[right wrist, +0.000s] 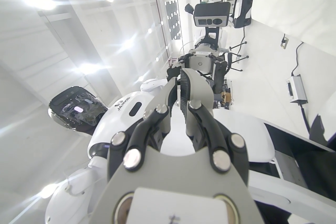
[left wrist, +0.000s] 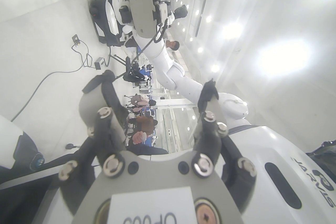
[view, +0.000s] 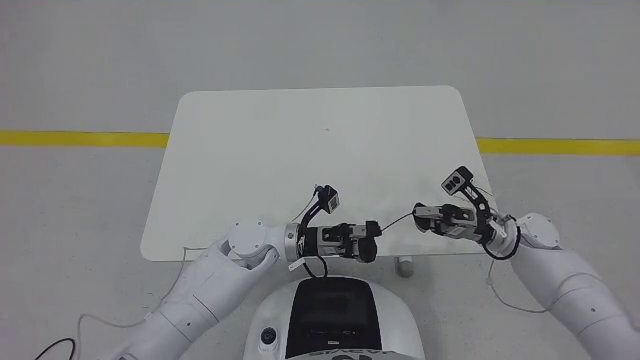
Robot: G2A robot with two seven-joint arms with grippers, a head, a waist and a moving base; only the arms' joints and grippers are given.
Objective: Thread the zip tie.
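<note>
Near the front edge of the white table, the left gripper is hovering with its fingers spread wide apart and its wrist turned sideways toward the other arm. Just beside its tips, a thin dark zip tie is stretching across the gap between the two arms, rising slightly toward the right. From above, the strap is showing as little more than a hairline. Its head and tail cannot be told apart, and it is unclear whether its left end is touching the open fingers. At the strap's right end, the right gripper is pinching it. In the right wrist view the fingers are pressing almost together at the tips, hiding the part of the tie they are holding.
</note>
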